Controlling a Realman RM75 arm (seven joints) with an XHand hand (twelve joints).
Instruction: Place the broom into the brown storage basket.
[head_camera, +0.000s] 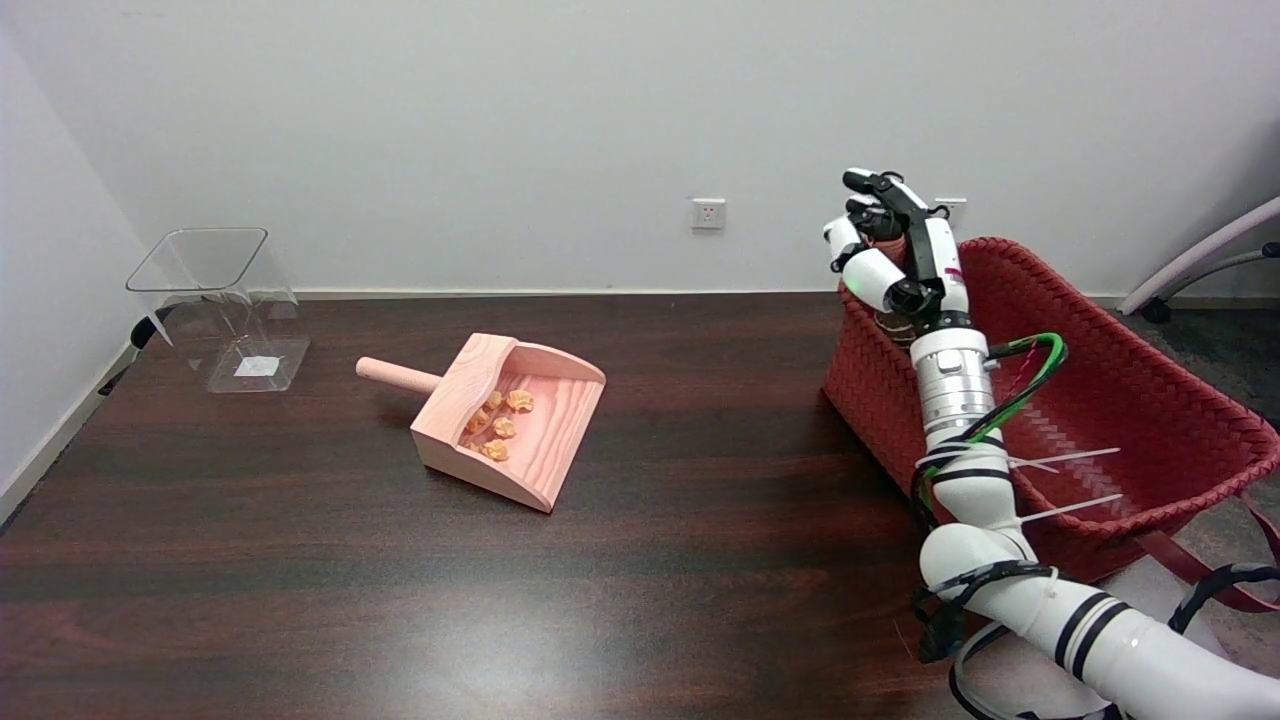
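Note:
My right hand (893, 245) is raised above the far-left corner of the woven reddish-brown basket (1120, 400), which stands at the table's right end. Its fingers are curled around a small brown piece, the broom (893, 327), most of which is hidden by the hand. A short brown stub of it shows just under the palm, inside the basket's left rim. The arm reaches in from the lower right, across the basket's front wall.
A pink wooden dustpan (515, 420) with several orange crumbs lies mid-table, its handle pointing left. A clear plastic bin (225, 305) stands at the far left. White cable ties stick out from the forearm (975, 480) over the basket.

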